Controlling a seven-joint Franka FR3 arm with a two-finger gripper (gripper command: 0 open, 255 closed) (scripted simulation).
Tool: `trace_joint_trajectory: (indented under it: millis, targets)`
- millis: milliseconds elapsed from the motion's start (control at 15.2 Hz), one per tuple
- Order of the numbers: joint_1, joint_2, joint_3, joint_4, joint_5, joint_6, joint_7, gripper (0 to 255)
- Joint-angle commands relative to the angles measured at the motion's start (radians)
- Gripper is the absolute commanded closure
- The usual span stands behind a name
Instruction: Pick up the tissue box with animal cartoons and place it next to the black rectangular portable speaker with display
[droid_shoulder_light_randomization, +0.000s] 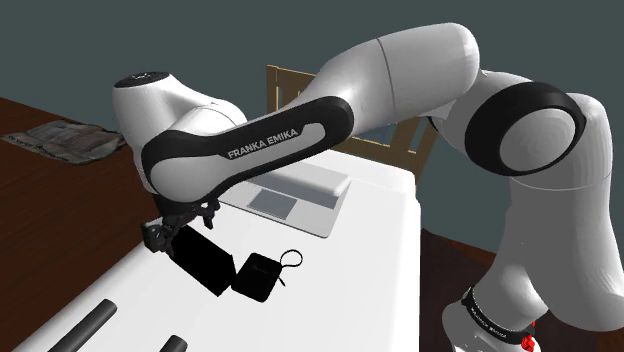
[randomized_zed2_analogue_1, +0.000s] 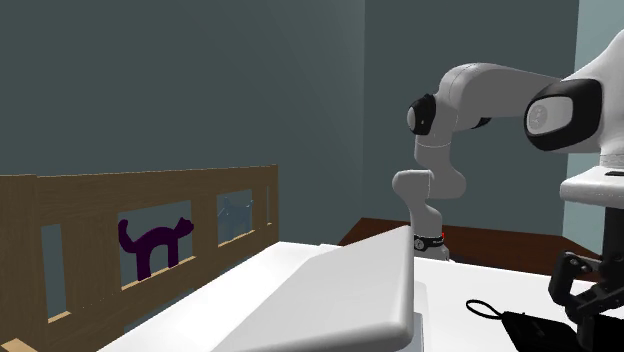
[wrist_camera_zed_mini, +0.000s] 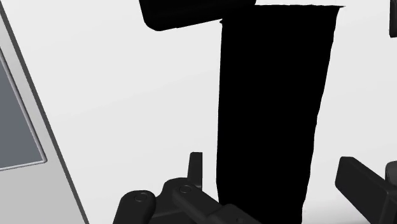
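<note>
Wrist view: we see the tissue box (wrist_camera_zed_mini: 273, 108), a plain black, flat-sided rectangular slab, lying on the smooth white table (wrist_camera_zed_mini: 127, 95) between the spread fingers of the gripper (wrist_camera_zed_mini: 271, 164), untouched by either.

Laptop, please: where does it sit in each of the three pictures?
Shoulder view: the open laptop lies mid-picture, under the arm's forearm.
Second exterior view: its lid's back sits in the lower middle.
Wrist view: its edge runs apart from the tall black box.
Shared landmark: the white table beneath it.
</note>
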Motion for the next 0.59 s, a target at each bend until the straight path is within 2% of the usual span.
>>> trace_joint_trajectory:
  millis: [0,66,528]
  targets:
    - [0.001,-0.012,0.002,0.041,0.004,-0.054,-0.003,0]
    - [0.001,-0.018,0.003,0.06,0.006,-0.077,-0.005,0]
    - [0.001,-0.018,0.003,0.06,0.006,-0.077,-0.005,0]
